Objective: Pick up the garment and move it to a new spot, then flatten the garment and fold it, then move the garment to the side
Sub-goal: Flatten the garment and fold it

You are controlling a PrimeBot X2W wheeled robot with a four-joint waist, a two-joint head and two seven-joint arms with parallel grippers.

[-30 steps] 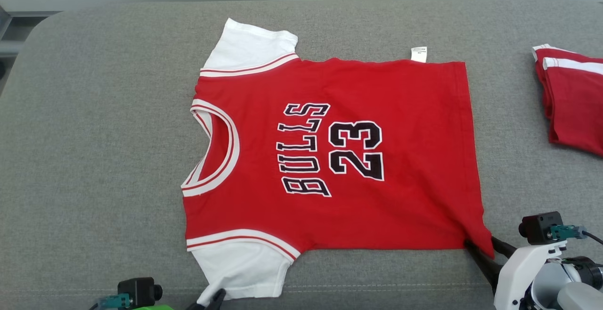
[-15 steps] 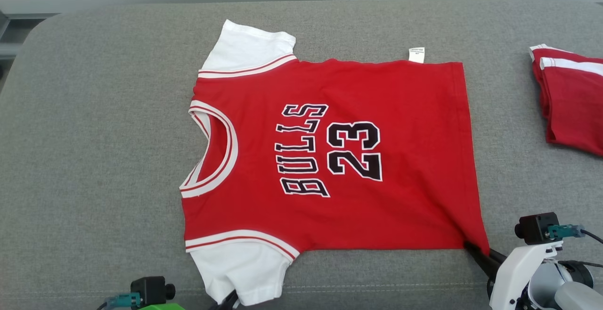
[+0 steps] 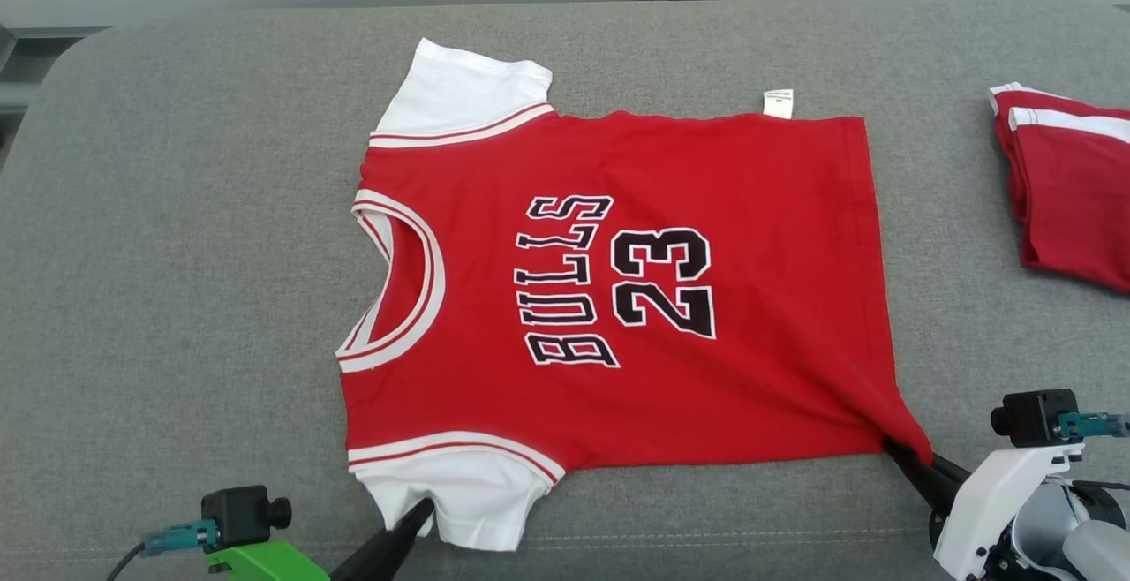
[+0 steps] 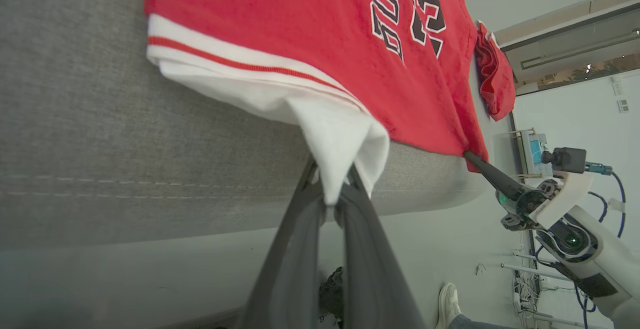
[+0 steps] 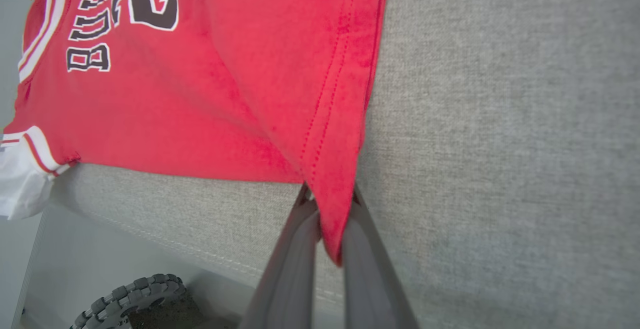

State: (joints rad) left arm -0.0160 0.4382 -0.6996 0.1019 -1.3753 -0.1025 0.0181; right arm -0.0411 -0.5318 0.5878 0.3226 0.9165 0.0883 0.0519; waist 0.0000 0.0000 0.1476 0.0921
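Since a second ago the left gripper (image 3: 424, 510) has come up from the near edge of the grey woven cushion (image 3: 177, 254) and closed. Its two dark fingers are pressed together on the outer corner of the near white sleeve (image 3: 477, 493), which bunches into a soft point. The right gripper (image 3: 893, 450) pinches the near hem corner (image 3: 914, 444) of the red knit jersey (image 3: 618, 298), drawing it outward into a small peak.

The two grips sit at either end of the jersey's near side. I judge this is set up for lifting that side and folding it over toward the far edge.

The jersey lies flat, front up, in the middle of the cushion, with its collar toward the left edge and its hem toward the right. Its fabric looks thin, limp and matte, with striped trim and a double-stitched hem. The cushion is coarse and heathered. A folded red garment (image 3: 1068, 201) rests at the right edge, well apart.
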